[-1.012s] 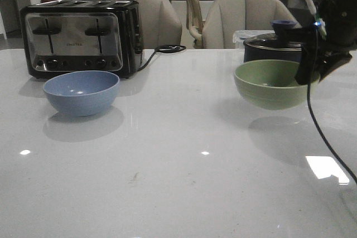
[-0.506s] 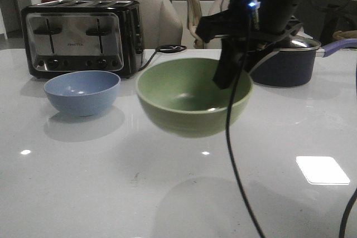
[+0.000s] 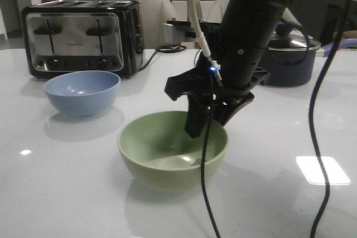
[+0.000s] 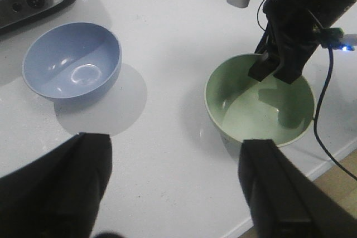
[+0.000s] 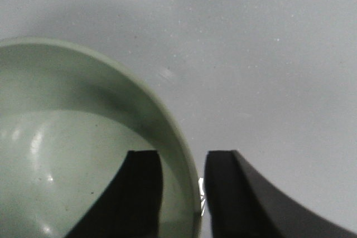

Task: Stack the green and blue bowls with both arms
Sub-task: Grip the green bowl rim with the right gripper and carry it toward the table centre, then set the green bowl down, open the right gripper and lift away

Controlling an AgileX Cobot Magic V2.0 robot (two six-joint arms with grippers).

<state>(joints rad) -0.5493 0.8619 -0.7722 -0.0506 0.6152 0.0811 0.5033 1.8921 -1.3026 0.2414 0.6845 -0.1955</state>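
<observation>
We now have the green bowl (image 3: 172,147) resting on the white table (image 3: 67,193) near its front middle; half a second ago it hung in the air. Our right gripper (image 5: 181,193) has opened around its rim, one finger inside, one outside. The blue bowl (image 3: 82,92) sits apart by the toaster (image 3: 81,37). Our left gripper (image 4: 173,193) hovers spread wide, holding nothing. Lifting the right gripper away likely comes next.

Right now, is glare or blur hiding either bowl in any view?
Front view: window glare lies on the table, clear of the green bowl and blue bowl. Left wrist view: both sharp. Right wrist view: soft, dim, green rim readable.
</observation>
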